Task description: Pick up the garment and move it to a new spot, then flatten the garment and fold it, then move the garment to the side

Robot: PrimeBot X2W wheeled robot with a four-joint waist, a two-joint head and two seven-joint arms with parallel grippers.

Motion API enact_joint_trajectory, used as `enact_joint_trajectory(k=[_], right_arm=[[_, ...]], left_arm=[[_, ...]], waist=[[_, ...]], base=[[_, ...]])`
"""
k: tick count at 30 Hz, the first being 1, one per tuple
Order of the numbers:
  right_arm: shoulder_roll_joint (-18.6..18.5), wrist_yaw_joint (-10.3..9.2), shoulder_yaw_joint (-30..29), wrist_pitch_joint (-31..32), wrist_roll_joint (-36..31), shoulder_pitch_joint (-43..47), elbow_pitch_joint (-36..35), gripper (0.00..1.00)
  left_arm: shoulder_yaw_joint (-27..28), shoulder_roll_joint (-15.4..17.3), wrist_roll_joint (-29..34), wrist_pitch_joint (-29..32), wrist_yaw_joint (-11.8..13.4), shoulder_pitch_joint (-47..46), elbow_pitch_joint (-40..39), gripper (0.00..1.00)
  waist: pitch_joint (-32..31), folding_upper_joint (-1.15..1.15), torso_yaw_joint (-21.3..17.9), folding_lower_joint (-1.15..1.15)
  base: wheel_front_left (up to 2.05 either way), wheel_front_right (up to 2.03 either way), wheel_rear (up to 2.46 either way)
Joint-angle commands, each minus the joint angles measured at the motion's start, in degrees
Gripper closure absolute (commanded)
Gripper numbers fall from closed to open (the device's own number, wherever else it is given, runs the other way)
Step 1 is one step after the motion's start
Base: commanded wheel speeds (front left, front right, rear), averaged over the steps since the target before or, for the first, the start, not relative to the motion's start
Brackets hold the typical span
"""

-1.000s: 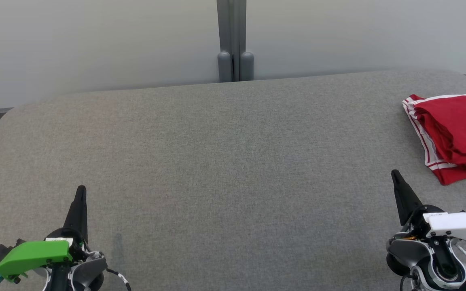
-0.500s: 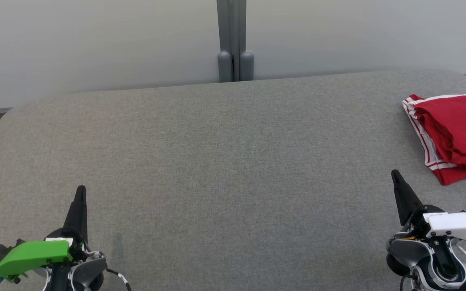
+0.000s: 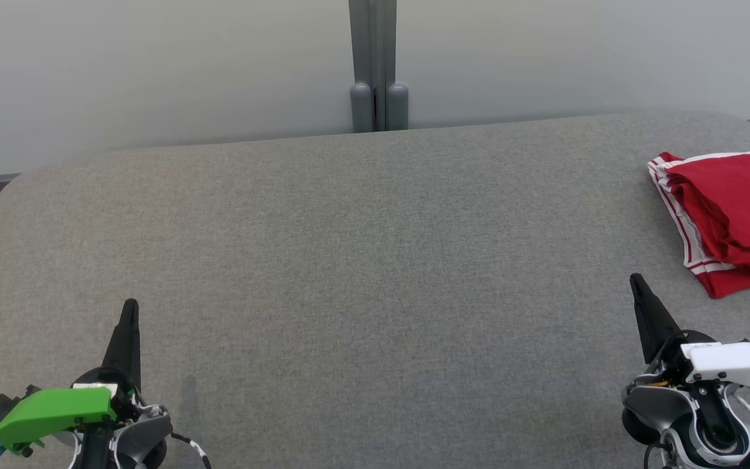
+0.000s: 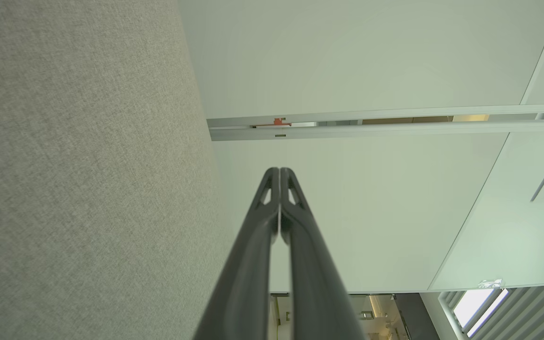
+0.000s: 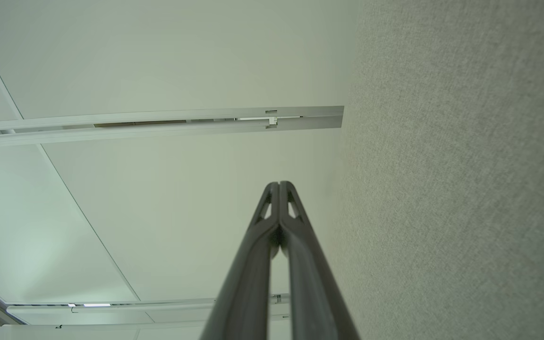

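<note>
Folded red fabric garment, white-striped trim: at right edge of grey cloth table, long axis 11-to-5 o'clock, 2 o'clock from nearer right gripper; left gripper well apart; both grippers' fingers together, empty.

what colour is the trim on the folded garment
White stripes along the edges of the red garment, lying folded on the grey table; clearest in the head view.
</note>
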Motion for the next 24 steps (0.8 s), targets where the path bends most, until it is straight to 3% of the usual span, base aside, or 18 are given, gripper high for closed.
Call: enact_joint_trajectory(k=[1,24], right_arm=[[-0.02,0.04,-0.11,0.16,-0.28,-0.44,0.13,1.0],[0.02,0.04,-0.16,0.21,-0.3,-0.44,0.14,1.0]], left_arm=[[0.2,0.01,0.37,0.17,-0.3,-0.88,0.06,1.0],[0.23,-0.02,0.42,0.22,-0.31,-0.89,0.06,1.0]], waist=[[0.0,0.0,0.0,0.0],[0.0,0.0,0.0,0.0]], base=[[0.0,0.0,0.0],[0.0,0.0,0.0]])
